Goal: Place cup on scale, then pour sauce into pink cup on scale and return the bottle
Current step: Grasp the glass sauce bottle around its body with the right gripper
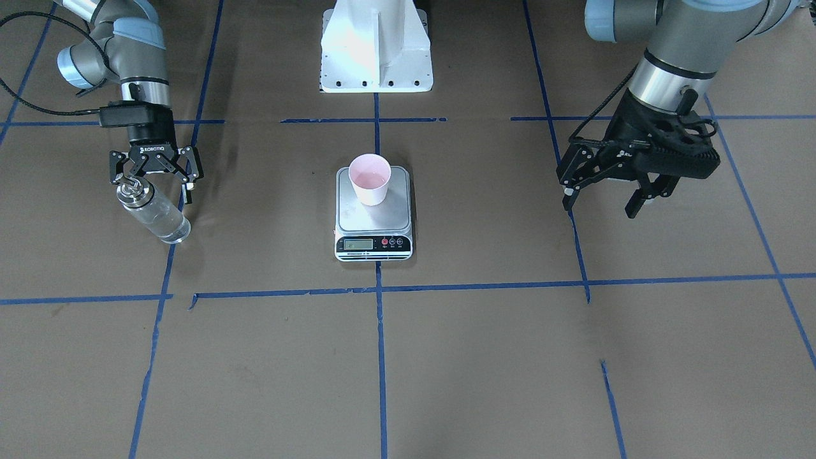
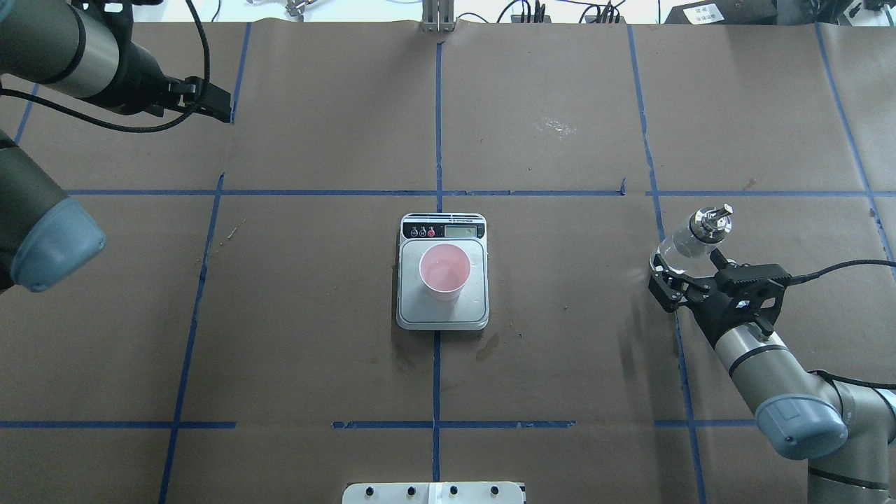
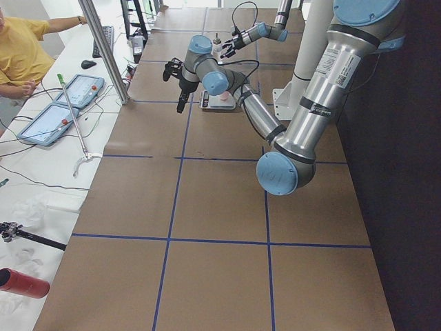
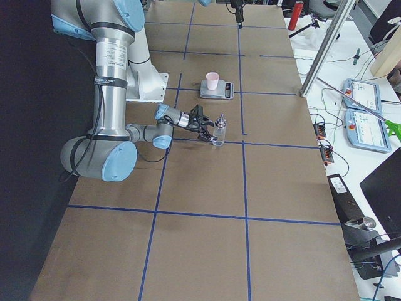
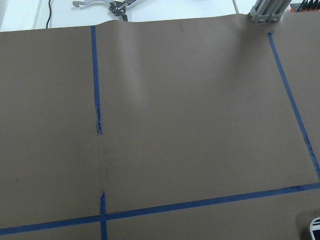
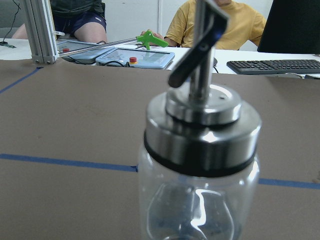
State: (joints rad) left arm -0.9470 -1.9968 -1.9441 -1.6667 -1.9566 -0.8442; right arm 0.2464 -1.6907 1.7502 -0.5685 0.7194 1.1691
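The pink cup (image 1: 370, 178) stands upright on the steel platform of the scale (image 1: 373, 220), toward its back edge; both also show in the overhead view, cup (image 2: 444, 269) and scale (image 2: 413, 308). The clear glass bottle (image 1: 153, 213) with a metal pour spout stands upright on the table at my right side (image 2: 682, 241). My right gripper (image 1: 155, 185) is open just behind the bottle and does not grip it; its wrist view shows the bottle (image 6: 200, 165) very close. My left gripper (image 1: 599, 209) is open and empty, raised above the table at my left.
The white robot base (image 1: 376, 51) stands behind the scale. Blue tape lines divide the brown table. An aluminium post (image 4: 319, 56) and the operators' desk with tablets (image 4: 366, 113) lie beyond the far edge. People sit there (image 6: 215, 20).
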